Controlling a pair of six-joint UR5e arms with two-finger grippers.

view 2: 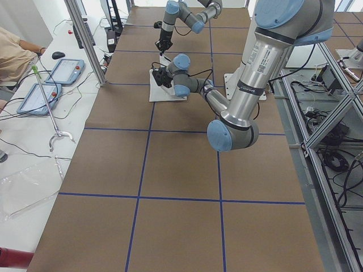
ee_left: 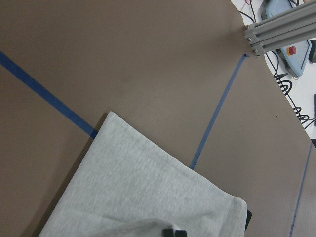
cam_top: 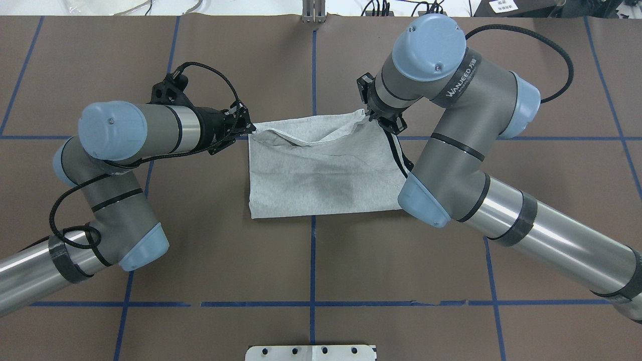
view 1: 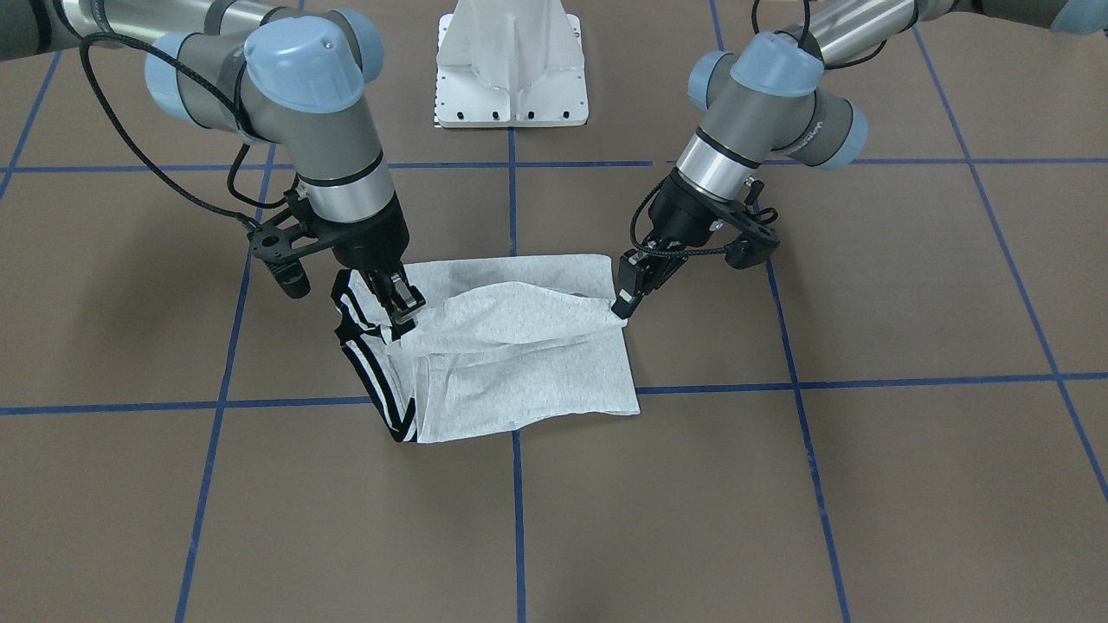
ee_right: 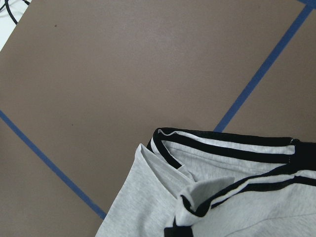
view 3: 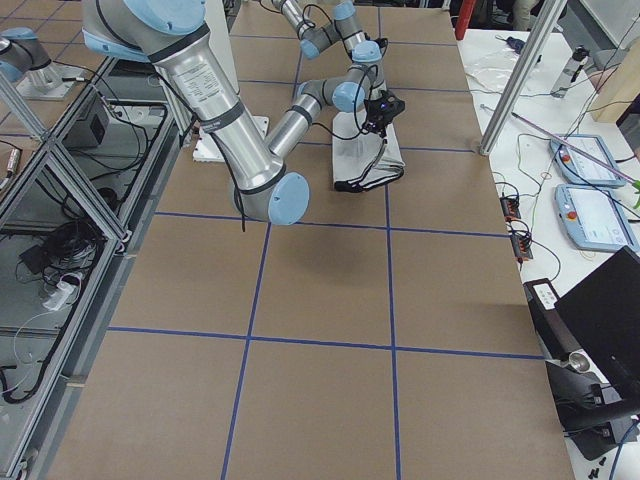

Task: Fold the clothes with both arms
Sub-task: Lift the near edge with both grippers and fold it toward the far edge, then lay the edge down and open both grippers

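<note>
T-shirt (view 1: 519,363): grey, folded, laid at mid bench (view 1: 866,484) over crossing blue tape lines (view 1: 866,381); upper layer held up at two corners, sagging between them.
Striped trim (view 1: 372,381): seen along one end.
Right pincer (view 1: 402,313): clamped on fabric beside the trim.
Left pincer (view 1: 625,305): closed on the opposite corner.
Hidden: fingertips cut off at the lower edge of both wrist views; trim end covered by right arm (cam_top: 451,165) from overhead.

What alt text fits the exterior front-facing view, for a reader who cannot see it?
The robot's right hand, on the view's left, pinches the black-and-white striped end of a folded grey T-shirt on a brown table with blue tape lines; its left hand pinches the opposite edge.
</note>
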